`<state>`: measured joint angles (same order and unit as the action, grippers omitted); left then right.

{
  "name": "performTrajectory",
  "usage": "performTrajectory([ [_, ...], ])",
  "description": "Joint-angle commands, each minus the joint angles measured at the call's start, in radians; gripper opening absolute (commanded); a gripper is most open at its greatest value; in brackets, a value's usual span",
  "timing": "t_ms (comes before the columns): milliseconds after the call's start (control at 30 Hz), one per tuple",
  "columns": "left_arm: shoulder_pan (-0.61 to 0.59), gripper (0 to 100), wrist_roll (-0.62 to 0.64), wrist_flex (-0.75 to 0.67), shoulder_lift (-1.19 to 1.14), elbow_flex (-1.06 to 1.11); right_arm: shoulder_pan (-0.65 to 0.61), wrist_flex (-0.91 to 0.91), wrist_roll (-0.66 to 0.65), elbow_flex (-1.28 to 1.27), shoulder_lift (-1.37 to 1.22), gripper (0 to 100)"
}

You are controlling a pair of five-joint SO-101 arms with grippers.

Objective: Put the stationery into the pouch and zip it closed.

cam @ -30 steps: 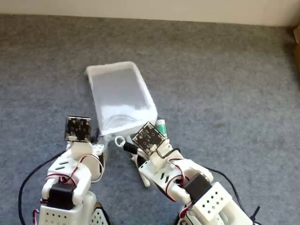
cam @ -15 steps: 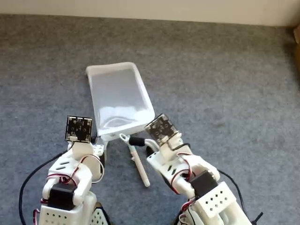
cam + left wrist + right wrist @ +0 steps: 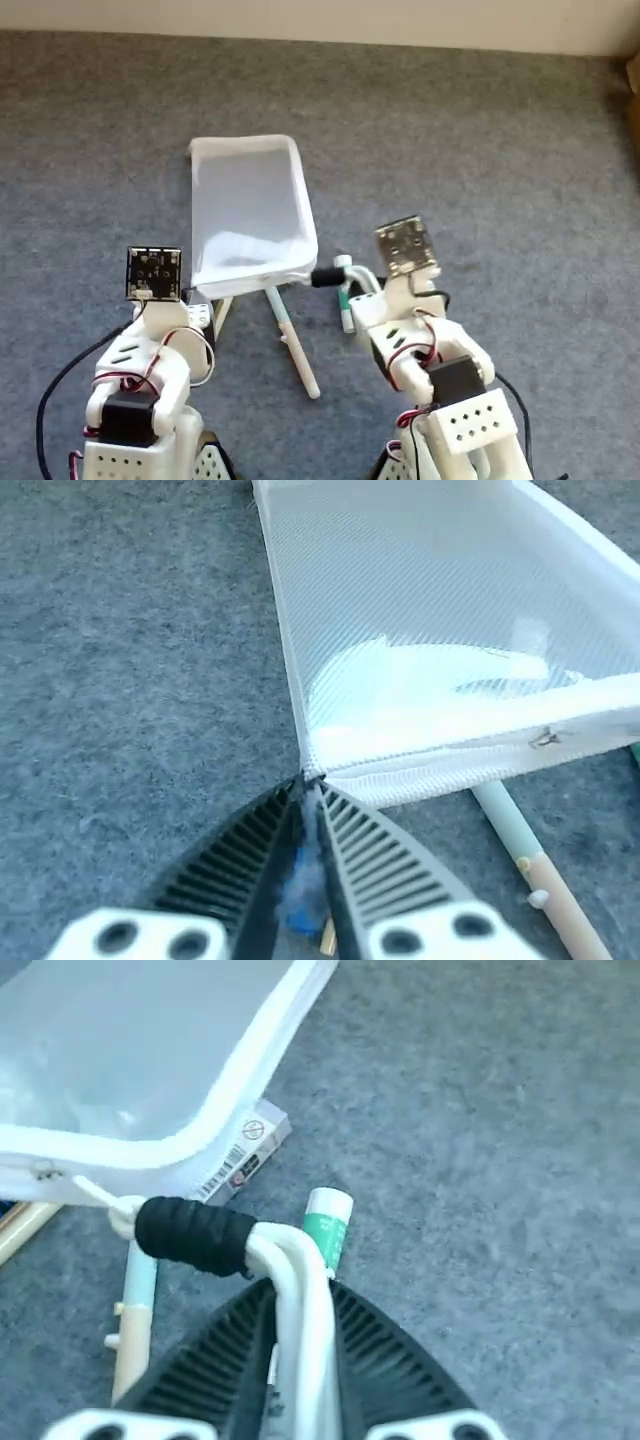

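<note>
High view showed the pouch (image 3: 250,210) stretching lengthwise away from the left gripper (image 3: 310,788), which pinched its near corner. The pen (image 3: 296,348) lay slanted between both grippers. The right gripper (image 3: 296,1295), held low, clamped a black-sleeved white zip pull by the pouch's mouth.

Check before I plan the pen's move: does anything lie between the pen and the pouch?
Nothing visible: the pen lies with one end at the near edge of the pouch, on carpet. The right gripper, shut on the zip pull, hangs beside that edge.
</note>
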<state>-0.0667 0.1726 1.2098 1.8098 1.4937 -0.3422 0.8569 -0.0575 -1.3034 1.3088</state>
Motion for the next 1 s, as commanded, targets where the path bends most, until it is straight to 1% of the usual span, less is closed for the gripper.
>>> performTrajectory([
  [0, -0.033, 1, 0.011, -0.02, 0.013, -0.051, 0.084, -0.042, 0.055, 0.071, 0.018, 0.5],
  [500, -0.033, 1, 0.011, -0.02, 0.013, -0.05, 0.223, -0.054, 0.193, 0.087, 0.018, 0.5],
  [667, -0.033, 1, 0.011, -0.02, 0.013, -0.05, 0.236, -0.054, 0.189, 0.094, 0.018, 0.5],
  [733, -0.033, 1, 0.011, -0.02, 0.013, -0.05, 0.193, -0.051, 0.147, 0.096, 0.018, 0.6],
  [833, -0.033, 1, 0.011, -0.02, 0.013, -0.05, 0.067, -0.044, 0.037, 0.093, 0.018, 2.5],
  [967, -0.033, 1, 0.011, -0.02, 0.013, -0.051, -0.101, 0.015, -0.064, 0.09, 0.016, 14.9],
])
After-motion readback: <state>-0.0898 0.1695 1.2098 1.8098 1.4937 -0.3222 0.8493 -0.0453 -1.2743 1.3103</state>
